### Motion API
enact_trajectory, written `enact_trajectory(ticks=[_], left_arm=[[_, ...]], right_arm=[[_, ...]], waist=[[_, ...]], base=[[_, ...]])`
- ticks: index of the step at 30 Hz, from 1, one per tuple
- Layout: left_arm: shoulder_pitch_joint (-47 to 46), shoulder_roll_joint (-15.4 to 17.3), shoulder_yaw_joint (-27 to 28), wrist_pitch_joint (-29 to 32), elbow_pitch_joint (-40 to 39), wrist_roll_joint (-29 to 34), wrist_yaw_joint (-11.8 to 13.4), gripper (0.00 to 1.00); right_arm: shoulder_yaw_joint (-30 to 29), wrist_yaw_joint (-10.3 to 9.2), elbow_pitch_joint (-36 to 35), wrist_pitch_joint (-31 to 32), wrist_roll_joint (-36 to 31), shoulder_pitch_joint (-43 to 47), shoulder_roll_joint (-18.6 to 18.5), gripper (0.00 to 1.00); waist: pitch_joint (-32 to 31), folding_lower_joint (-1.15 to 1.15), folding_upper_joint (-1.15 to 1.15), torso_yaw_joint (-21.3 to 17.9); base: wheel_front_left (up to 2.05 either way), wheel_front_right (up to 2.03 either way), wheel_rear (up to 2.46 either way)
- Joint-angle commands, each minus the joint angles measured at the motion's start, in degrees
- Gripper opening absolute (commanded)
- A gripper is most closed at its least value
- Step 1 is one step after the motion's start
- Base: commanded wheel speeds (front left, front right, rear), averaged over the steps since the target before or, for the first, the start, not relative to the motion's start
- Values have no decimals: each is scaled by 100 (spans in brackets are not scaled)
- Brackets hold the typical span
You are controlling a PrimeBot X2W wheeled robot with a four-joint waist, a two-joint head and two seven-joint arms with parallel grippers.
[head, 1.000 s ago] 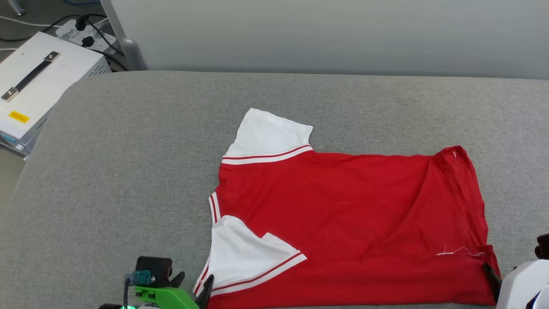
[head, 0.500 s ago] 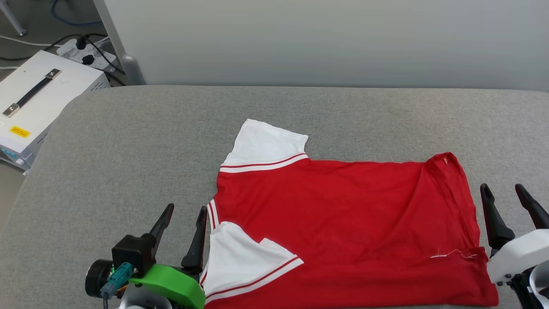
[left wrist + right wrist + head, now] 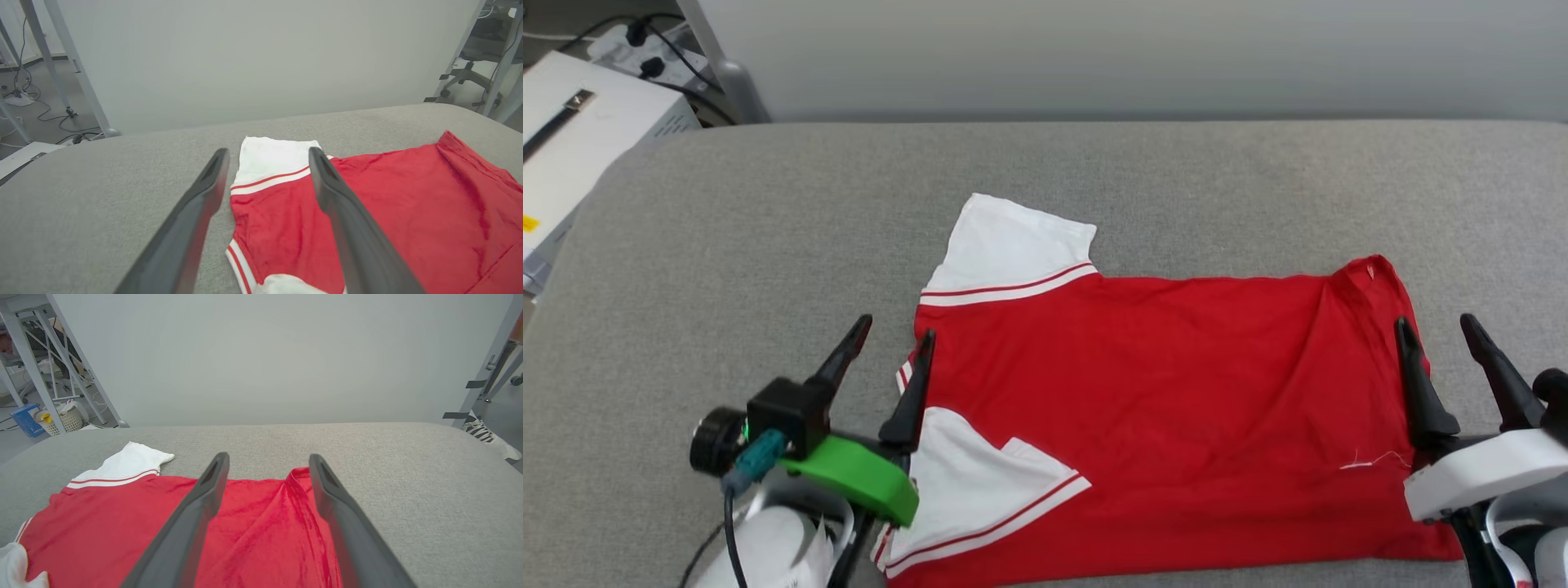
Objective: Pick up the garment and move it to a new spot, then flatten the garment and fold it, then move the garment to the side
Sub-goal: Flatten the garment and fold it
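White box [image 3: 580,147] left of grey pad [image 3: 727,229], apart fr. garment [image 3: 1176,384].

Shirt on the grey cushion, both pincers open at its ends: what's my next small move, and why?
Probably ease the left pincer forward and down onto the far sleeve to fold it in. The shirt lies flat; the near sleeve is already folded over the red, while the far one sticks out, straight ahead of that open pincer.

The left hand [image 3: 895,327] covers part of the garment [image 3: 1143,392].
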Motion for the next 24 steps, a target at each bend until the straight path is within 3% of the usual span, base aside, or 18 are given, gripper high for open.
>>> enact_trajectory(ticks=[1,6,11,18,24], left_arm=[[-361,90,-25,160,12,94,-99,100],[-1420,245,-62,881,28,50,-427,100],[-2694,608,-263,1993,234,82,-757,100],[-4098,997,-595,3866,822,-599,-917,100],[-4963,1386,-1132,5060,1280,-1118,-931,100]], right_arm=[[31,-46,-68,-32,-51,-186,9,100],[175,-46,-200,-93,-106,-498,78,100],[401,-46,-263,-201,-126,-822,176,100],[529,-46,-268,-467,-90,-1147,306,100],[728,-46,-93,-721,-50,-1294,389,100]], waist=[[448,0,67,-268],[1018,0,67,-607],[1530,0,67,-959],[1987,0,67,-1326],[2292,0,67,-1543]], base=[[0,0,0],[0,0,0],[0,0,0],[0,0,0],[0,0,0]])
